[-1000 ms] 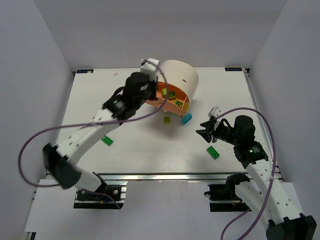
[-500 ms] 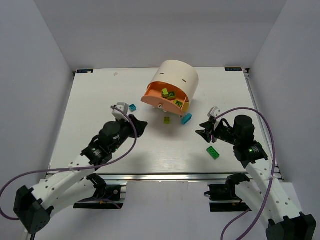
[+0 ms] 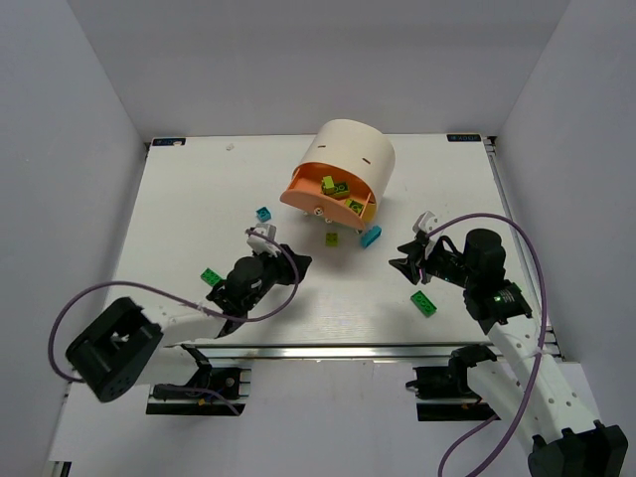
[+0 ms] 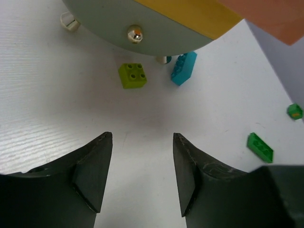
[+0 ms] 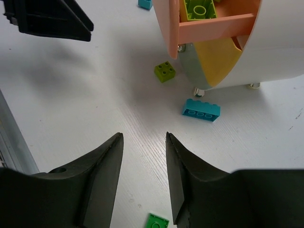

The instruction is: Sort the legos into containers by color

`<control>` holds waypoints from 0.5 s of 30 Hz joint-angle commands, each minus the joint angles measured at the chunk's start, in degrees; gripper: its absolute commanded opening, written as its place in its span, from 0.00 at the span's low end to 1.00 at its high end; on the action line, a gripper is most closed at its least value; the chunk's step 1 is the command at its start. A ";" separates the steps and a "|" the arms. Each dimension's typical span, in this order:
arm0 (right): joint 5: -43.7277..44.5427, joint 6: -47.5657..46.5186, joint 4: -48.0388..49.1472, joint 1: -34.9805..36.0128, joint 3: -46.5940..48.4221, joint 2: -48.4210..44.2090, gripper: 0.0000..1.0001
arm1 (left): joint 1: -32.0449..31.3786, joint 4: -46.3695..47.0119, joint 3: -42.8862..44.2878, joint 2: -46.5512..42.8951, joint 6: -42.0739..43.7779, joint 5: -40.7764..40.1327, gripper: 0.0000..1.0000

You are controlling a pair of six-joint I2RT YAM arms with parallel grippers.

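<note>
The cream drum (image 3: 356,157) stands at the back centre with its peach drawer (image 3: 320,195) pulled open, lime legos (image 3: 338,189) lying inside. On the table in front lie a lime brick (image 3: 332,238) (image 4: 132,75) (image 5: 165,71) and a teal brick (image 3: 370,237) (image 4: 184,68) (image 5: 201,110). A small teal brick (image 3: 263,214) sits left of the drum. Dark green bricks lie at the left (image 3: 210,277) and right (image 3: 424,303) (image 4: 260,147). My left gripper (image 3: 298,263) (image 4: 142,137) is open and empty, low over the table. My right gripper (image 3: 399,260) (image 5: 144,137) is open and empty too.
The drum's yellow band (image 5: 216,54) and a round knob (image 4: 135,33) face the grippers, and its small feet (image 5: 198,91) rest on the table. The two grippers point at each other across the bricks. The table's metal front rail (image 3: 328,350) runs just behind the left arm.
The left arm has pulled back from the drum's drawer to the near side of the table, and its gripper has gone from shut to open. The right arm has hardly moved.
</note>
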 commanded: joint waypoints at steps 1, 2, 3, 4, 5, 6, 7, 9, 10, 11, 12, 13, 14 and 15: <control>-0.04 -0.20 2.49 -0.26 -0.23 -0.41 0.47 | -0.28 10.99 3.60 7.44 2.03 0.42 0.64; -0.21 -0.11 2.40 -0.08 -0.23 -0.24 0.47 | -0.28 9.50 6.92 9.28 3.87 1.03 0.64; -0.13 -0.20 2.40 -0.08 -0.23 -0.41 0.47 | -0.80 6.97 8.52 12.52 4.67 1.74 0.64; -0.22 -0.11 2.32 -0.17 -0.23 -0.50 0.47 | -0.81 5.98 9.84 13.95 6.85 1.83 0.64; -0.22 -0.20 2.23 -0.08 -0.06 -0.59 0.47 | -0.81 5.36 11.95 15.09 7.83 1.92 0.64; -0.13 -0.20 2.23 -0.26 -0.15 -0.68 0.47 | -0.81 5.01 12.66 17.19 8.89 2.09 0.64; -0.13 -0.20 2.40 -0.08 -0.15 -0.85 0.47 | -0.81 5.09 13.19 18.17 10.64 1.66 0.65; -0.22 -0.29 2.23 -0.08 -0.06 -0.94 0.48 | -0.81 5.53 14.86 19.93 11.97 1.39 0.66; -0.04 -0.29 2.23 -0.17 -0.06 -0.94 0.48 | -0.81 5.45 15.48 21.59 13.54 1.22 0.66; -0.04 -0.29 2.40 -0.17 -0.06 -1.03 0.48 | -0.81 5.36 16.18 22.48 14.16 1.04 0.66; -0.04 -0.29 2.32 -0.17 -0.06 -1.03 0.48 | -0.81 4.84 16.88 23.27 14.43 0.69 0.67; -0.04 -0.29 2.32 -0.17 -0.06 -1.03 0.48 | -0.81 4.92 17.85 24.84 14.87 0.08 0.68; -0.13 -0.29 2.23 -0.17 -0.06 -1.12 0.48 | -0.81 5.18 18.20 25.55 15.05 -0.19 0.69; -0.04 -0.29 2.23 -0.08 -0.06 -1.03 0.48 | -0.81 5.70 18.47 26.34 15.05 -0.54 0.71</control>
